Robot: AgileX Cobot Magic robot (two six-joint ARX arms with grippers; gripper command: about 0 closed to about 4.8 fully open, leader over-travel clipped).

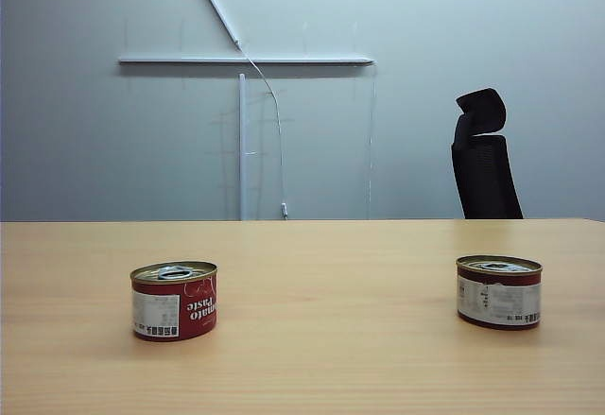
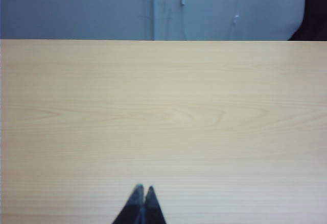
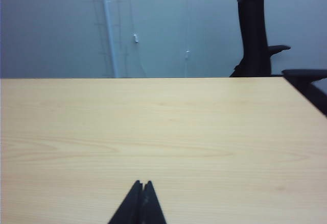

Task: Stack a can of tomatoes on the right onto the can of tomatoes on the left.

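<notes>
Cans only in the exterior view: left tomato can (image 1: 174, 300) and right tomato can (image 1: 498, 291) stand upright, well apart on the table (image 1: 331, 358). Left wrist view: left gripper (image 2: 142, 189) closed, empty, over bare wood. Right wrist view: right gripper (image 3: 142, 184) likewise pinched together, a chair (image 3: 254, 30) beyond.

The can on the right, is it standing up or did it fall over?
Standing up. The right can sits flat on the table, lid facing up, apart from the left can. Neither gripper touches it.
</notes>
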